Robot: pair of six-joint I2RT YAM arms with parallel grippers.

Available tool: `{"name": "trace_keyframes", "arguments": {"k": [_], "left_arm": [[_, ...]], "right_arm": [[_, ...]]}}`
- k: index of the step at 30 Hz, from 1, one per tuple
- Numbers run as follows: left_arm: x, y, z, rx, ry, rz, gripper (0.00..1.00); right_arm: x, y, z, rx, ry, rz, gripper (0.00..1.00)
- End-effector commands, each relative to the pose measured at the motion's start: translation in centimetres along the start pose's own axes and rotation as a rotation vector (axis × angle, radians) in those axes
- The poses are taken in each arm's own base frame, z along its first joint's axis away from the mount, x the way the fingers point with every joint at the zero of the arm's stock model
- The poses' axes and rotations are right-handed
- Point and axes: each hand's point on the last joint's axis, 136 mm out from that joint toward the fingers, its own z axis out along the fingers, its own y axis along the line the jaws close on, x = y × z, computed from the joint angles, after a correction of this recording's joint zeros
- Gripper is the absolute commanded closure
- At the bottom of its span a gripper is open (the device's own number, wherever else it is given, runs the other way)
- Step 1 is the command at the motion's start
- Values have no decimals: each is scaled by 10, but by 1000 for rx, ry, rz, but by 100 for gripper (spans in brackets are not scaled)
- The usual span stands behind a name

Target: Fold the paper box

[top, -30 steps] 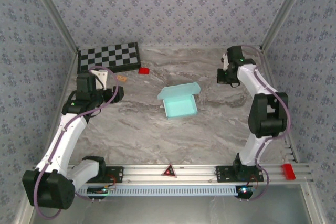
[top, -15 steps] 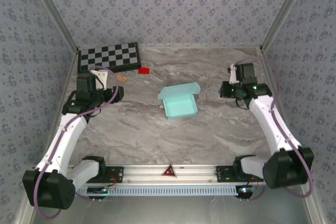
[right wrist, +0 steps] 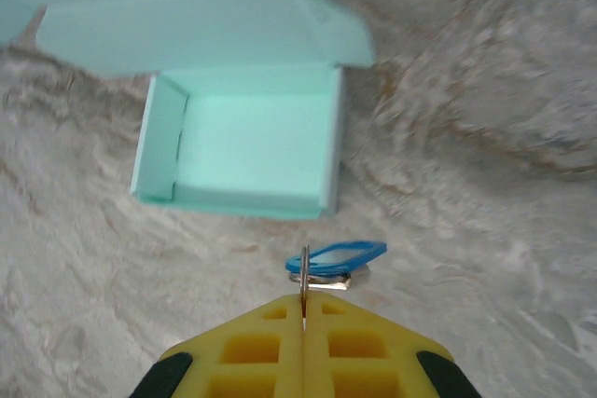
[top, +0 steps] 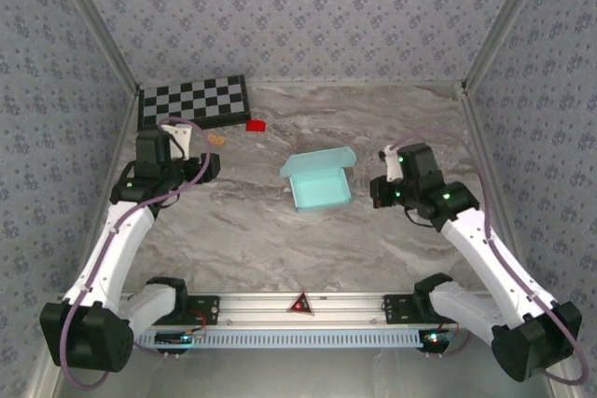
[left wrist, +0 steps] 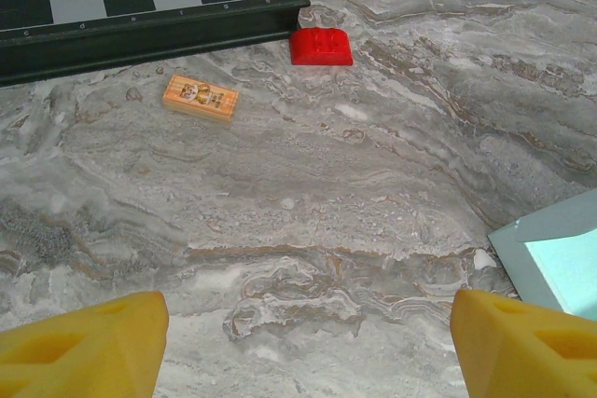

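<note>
The paper box point(top: 317, 184) is a pale blue open tray with its lid flap lying back, at the middle of the table. In the right wrist view the paper box point(right wrist: 247, 151) lies just ahead, its inside bare. My right gripper point(top: 377, 194) hovers close to the box's right side. That right gripper point(right wrist: 304, 309) is shut on a thin metal ring carrying a blue key tag point(right wrist: 338, 255). My left gripper point(top: 211, 168) stands open to the left of the box. Its yellow fingers point(left wrist: 84, 342) are wide apart over bare marble, with a box corner point(left wrist: 560, 249) at the right edge.
A black-and-white checkerboard point(top: 194, 101) lies at the back left. Beside it sit a red block point(top: 256, 125) and a small orange block point(top: 217, 140), the red block point(left wrist: 321, 47) and orange block point(left wrist: 200, 98) ahead of the left gripper. Patterned walls enclose three sides.
My right arm has swung from the far right of the table down and left, ending close to the box's right side. The left arm and the box have not moved.
</note>
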Motion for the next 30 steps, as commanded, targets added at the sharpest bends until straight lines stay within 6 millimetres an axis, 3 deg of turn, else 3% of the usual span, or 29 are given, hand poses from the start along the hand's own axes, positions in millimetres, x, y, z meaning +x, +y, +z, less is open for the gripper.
{"name": "trace_keyframes", "arguments": {"k": [1,16,30], "left_arm": [[-3,-2,0,20,-12,-1,21],[-1,-3,1,23,-8,-7,21],[0,-2,1,22,-6,-4,21]], "right_arm": [[5,12,11,-11,0,-47,100],[-2,37,70,16,-33,-138,100],[-7,15,111,324,-48,-235,100]]}}
